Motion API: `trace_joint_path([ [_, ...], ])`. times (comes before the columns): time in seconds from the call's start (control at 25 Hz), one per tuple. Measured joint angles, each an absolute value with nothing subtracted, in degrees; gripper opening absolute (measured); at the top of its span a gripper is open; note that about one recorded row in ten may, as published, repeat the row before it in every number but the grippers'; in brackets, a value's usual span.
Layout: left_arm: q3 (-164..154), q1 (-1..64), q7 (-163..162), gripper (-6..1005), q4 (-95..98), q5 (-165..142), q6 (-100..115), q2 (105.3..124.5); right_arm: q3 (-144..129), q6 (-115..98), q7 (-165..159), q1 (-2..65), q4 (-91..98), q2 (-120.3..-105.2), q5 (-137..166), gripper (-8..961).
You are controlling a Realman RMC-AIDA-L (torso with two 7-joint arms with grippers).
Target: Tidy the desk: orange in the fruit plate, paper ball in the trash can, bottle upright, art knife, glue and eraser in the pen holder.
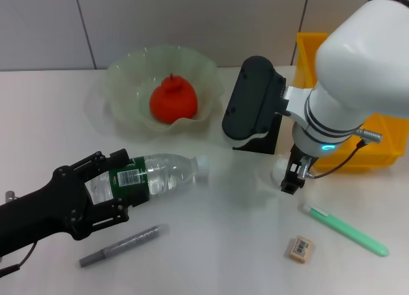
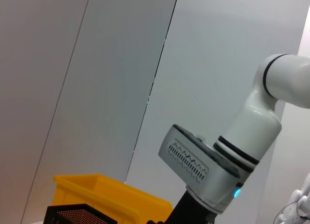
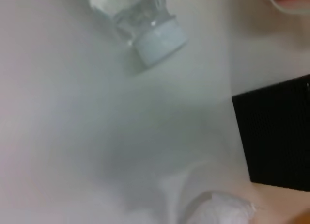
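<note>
Head view: left gripper (image 1: pixel 118 186) open above bottle (image 1: pixel 160 173), bottle lying on its side, cap pointing away toward right gripper (image 1: pixel 293 177). Right gripper hangs over paper ball (image 1: pixel 281 170), beside pen holder (image 1: pixel 262 138). Orange (image 1: pixel 172 100) in fruit plate (image 1: pixel 128 71), beyond the left gripper.

Left wrist view: trash can (image 2: pixel 111 195), holder rim.

Right wrist view: bottle cap (image 3: pixel 160 40), white ball at edge.

Left gripper (image 1: pixel 121 186) is held high, fingers open above the bottle (image 1: pixel 160 173); right gripper (image 1: pixel 293 177) points down near the table.
</note>
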State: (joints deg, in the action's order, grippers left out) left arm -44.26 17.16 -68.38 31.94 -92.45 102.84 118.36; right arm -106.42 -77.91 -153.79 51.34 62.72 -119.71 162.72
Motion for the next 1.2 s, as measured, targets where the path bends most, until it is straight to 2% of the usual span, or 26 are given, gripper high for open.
trace_joint_path([
  [0.36, -44.21, 17.01, -68.3, 787, 31.96, -92.45, 103.18, 118.45, -107.07, -75.22, -154.11, 51.81, 59.07, -119.78, 162.68, 700],
  [0.84, -44.22, 16.87, -68.2, 778, 32.0, -92.45, 103.54, 118.48, -107.14, -71.48, -152.91, 50.45, 58.46, -119.88, 162.27, 581],
  [0.96, -44.21, 16.8, -68.16, 776, 32.0, -92.43, 103.6, 118.47, -106.84, -73.39, -152.87, 49.19, 62.25, -119.85, 162.21, 548],
  [1.2, -44.21, 16.76, -67.07, 771, 32.0, -92.38, 103.62, 118.4, -105.44, -84.79, -152.83, 45.0, 81.58, -119.71, 162.16, 504],
])
